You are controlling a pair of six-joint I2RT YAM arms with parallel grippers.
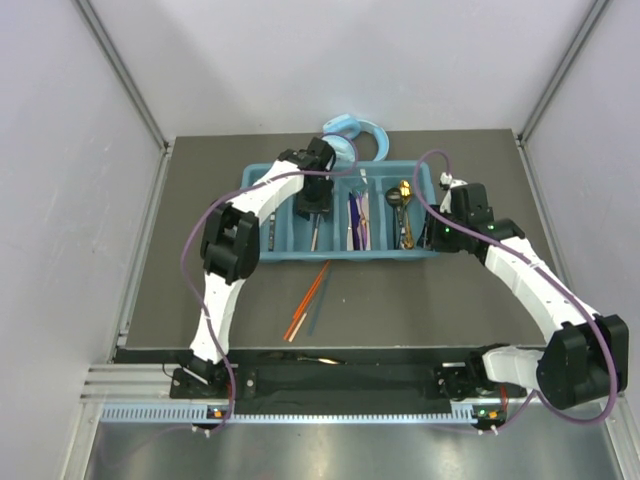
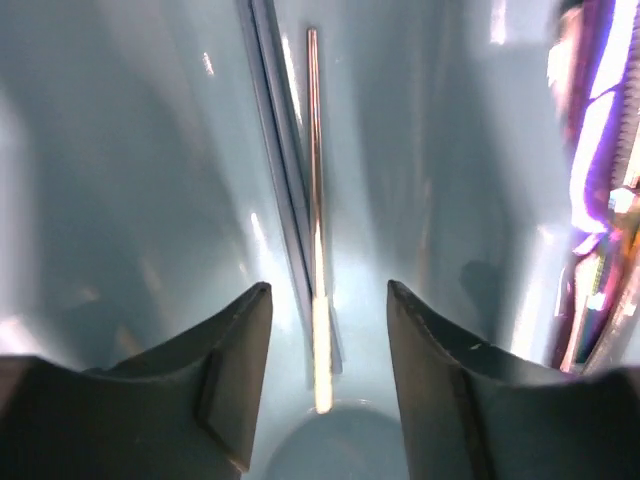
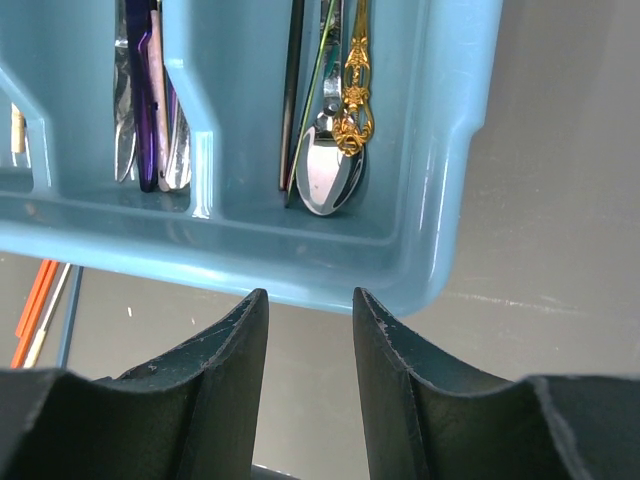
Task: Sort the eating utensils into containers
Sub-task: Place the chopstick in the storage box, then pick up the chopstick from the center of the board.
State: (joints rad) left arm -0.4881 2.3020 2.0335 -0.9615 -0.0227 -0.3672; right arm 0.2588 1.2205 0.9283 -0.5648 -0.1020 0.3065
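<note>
The teal tray [image 1: 425,178] lies at the back of the table. My left gripper [image 1: 313,203] is open and low inside its second compartment from the left. In the left wrist view a slim shiny utensil [image 2: 314,180] lies on the tray floor between the open fingers [image 2: 240,350], untouched. My right gripper [image 1: 438,236] is open and empty over the table just in front of the tray's front right corner [image 3: 440,270]. A gold spoon [image 3: 352,90] and a silver spoon [image 3: 325,175] lie in the right compartment, purple knives [image 3: 148,90] in the one beside it. Orange chopsticks [image 1: 308,288] lie on the table.
Light blue headphones [image 1: 355,135] sit behind the tray, close to the left arm. Grey walls enclose the table on three sides. The chopsticks also show at the left edge of the right wrist view [image 3: 35,310]. A thin utensil [image 1: 318,358] lies at the table's front edge.
</note>
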